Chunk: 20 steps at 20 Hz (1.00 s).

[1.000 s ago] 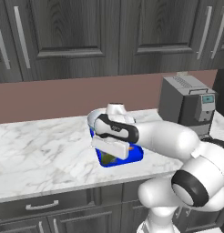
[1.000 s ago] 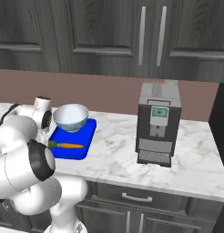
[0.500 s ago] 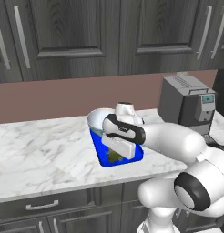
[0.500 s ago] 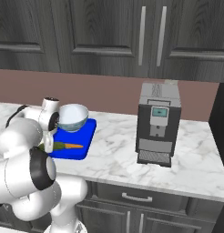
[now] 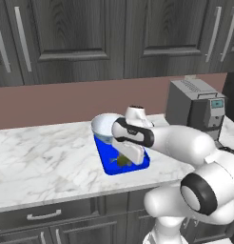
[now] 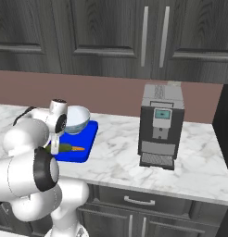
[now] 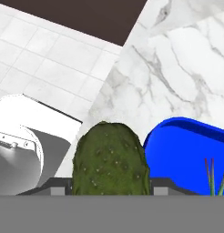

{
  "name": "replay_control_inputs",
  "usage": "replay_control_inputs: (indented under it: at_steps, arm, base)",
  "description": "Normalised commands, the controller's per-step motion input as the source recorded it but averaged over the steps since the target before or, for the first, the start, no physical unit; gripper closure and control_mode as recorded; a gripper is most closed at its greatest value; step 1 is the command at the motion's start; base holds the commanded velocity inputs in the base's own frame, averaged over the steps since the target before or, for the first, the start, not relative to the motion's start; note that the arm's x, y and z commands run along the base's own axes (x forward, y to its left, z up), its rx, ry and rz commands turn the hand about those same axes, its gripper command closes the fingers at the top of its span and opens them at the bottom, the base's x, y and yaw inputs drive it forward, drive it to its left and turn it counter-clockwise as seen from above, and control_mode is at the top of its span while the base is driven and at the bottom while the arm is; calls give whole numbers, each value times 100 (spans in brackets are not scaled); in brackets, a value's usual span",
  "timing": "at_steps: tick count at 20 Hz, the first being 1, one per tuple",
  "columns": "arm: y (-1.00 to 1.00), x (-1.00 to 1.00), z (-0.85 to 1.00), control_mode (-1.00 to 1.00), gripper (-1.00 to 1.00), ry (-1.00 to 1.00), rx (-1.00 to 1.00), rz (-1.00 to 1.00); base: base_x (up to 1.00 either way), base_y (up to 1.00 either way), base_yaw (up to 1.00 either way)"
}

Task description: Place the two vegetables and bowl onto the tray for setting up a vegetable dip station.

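Note:
The blue tray [image 5: 138,164] [image 6: 86,137] lies on the marble counter with the pale blue bowl [image 5: 105,127] [image 6: 77,118] standing on its far end. An orange carrot [image 6: 78,148] rests on the tray's near part, its green tip [image 7: 216,181] at the edge of the hand view. My gripper [image 5: 124,161] [image 6: 56,148] [image 7: 109,187] is shut on the dark green cucumber [image 5: 121,161] [image 6: 64,147] [image 7: 109,161] and holds it low over the tray's near left corner [image 7: 186,150]. Whether the cucumber touches the tray cannot be told.
A dark coffee machine [image 5: 197,108] [image 6: 160,127] stands on the counter to the right of the tray. Dark cabinets hang above the counter, and drawers sit below it. The counter's front edge and the tiled floor [image 7: 45,59] lie just beyond the cucumber.
My hand has carried the cucumber a little to the right over the tray. Tray, bowl and carrot have stayed put.

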Motion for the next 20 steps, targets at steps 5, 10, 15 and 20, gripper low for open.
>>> replay_control_inputs:
  at_steps: [5,10,15,20]
  arm:
    - [-9,27,-8,-100,100,0,0,-2]
    - [-6,31,-13,-100,100,0,0,-1]
    - [-2,29,-16,-100,100,0,0,-1]
    - [0,24,-16,-100,100,0,0,-5]
  base:
    - [0,0,0]
    - [0,0,0]
    - [0,0,0]
    - [0,0,0]
